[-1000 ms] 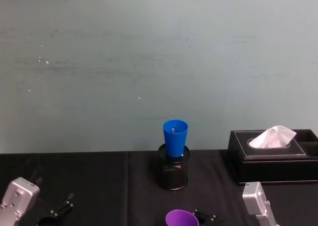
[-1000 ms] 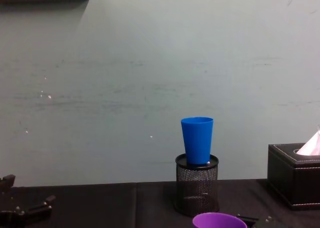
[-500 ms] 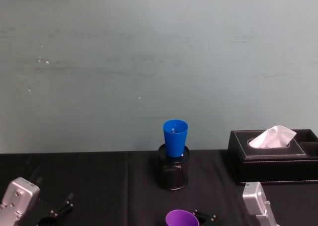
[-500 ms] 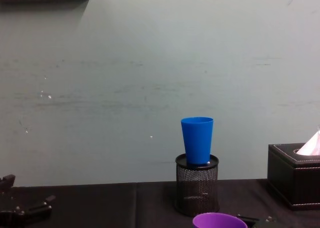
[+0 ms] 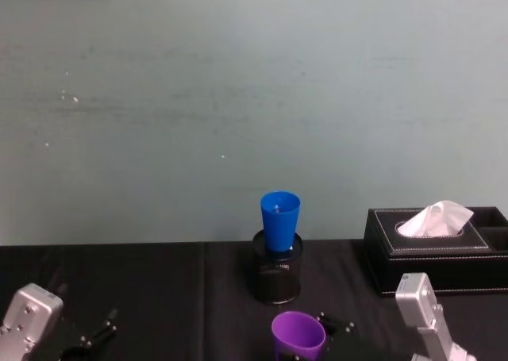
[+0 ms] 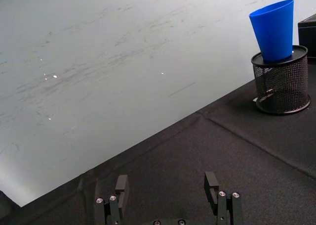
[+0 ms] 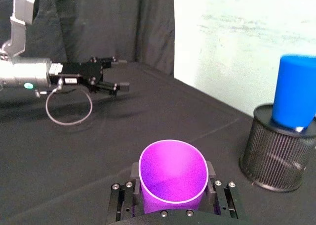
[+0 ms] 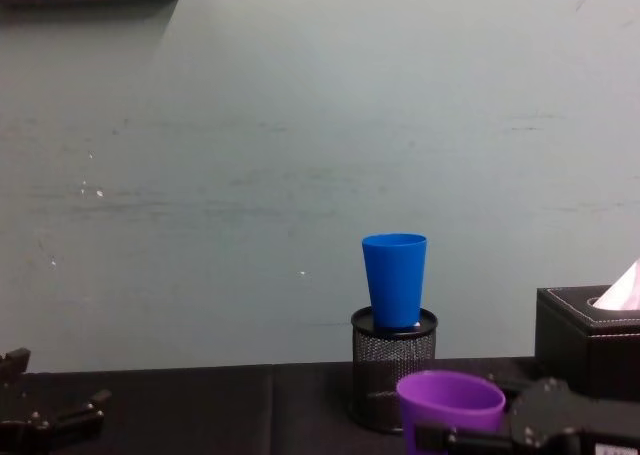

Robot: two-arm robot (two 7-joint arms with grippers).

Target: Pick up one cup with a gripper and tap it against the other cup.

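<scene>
The purple cup point(image 7: 173, 173) stands upright between the fingers of my right gripper point(image 7: 173, 171), which is shut on it and holds it just above the black table. In the chest view the purple cup point(image 8: 450, 403) hangs in front of and a little to the right of the blue cup point(image 8: 394, 280), apart from it. The blue cup point(image 5: 280, 218) stands upright on a black mesh pen holder point(image 5: 278, 278) at the back of the table. My left gripper point(image 6: 166, 185) rests open and empty at the near left.
A black tissue box point(image 5: 436, 250) with a white tissue stands at the back right. A loop of grey cable point(image 7: 66, 106) hangs from the left gripper point(image 7: 106, 81). A pale wall rises right behind the table.
The right gripper has lifted the purple cup and carried it a little forward and to the right, closer to the blue cup. The left arm has not moved.
</scene>
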